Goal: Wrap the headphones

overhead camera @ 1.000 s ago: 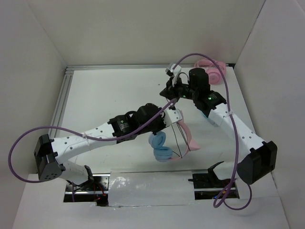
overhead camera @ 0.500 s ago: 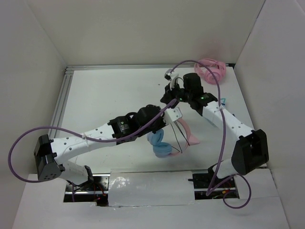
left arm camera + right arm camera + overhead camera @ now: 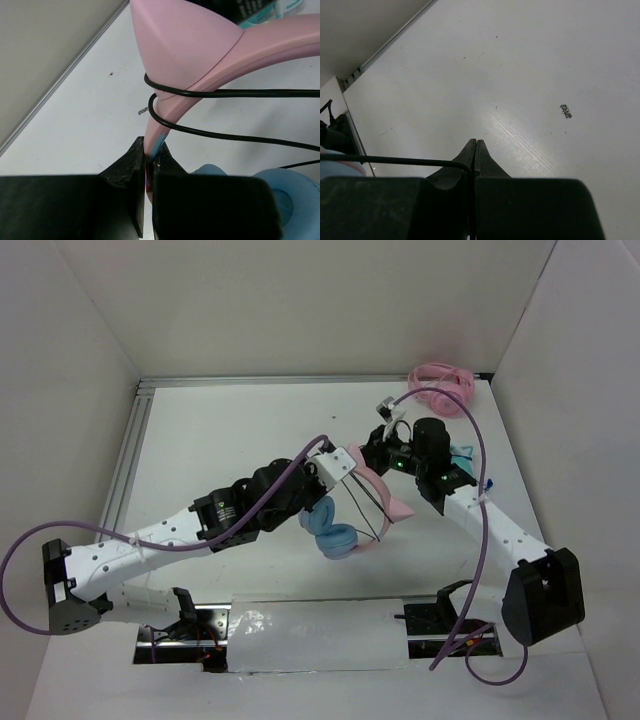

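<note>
The headphones (image 3: 372, 488), with a pink cat-ear headband and light blue ear cups (image 3: 331, 531), are held in the middle of the table. My left gripper (image 3: 337, 464) is shut on the lower end of the headband (image 3: 152, 131). A cat ear (image 3: 182, 40) fills the top of the left wrist view. The thin black cable (image 3: 225, 93) passes twice round the band. My right gripper (image 3: 380, 444) is just right of the band, shut on the cable (image 3: 395, 160), which runs left from its closed jaws (image 3: 476, 145).
All-pink headphones (image 3: 441, 386) lie in the back right corner. Teal headphones (image 3: 466, 454) peek out from behind the right arm. Purple arm cables (image 3: 476, 440) loop over the right arm. An aluminium rail (image 3: 128, 445) runs along the left side.
My left gripper has pulled back to the left with the headband, turning the headphones. My right gripper has moved down and a little nearer with the cable.
</note>
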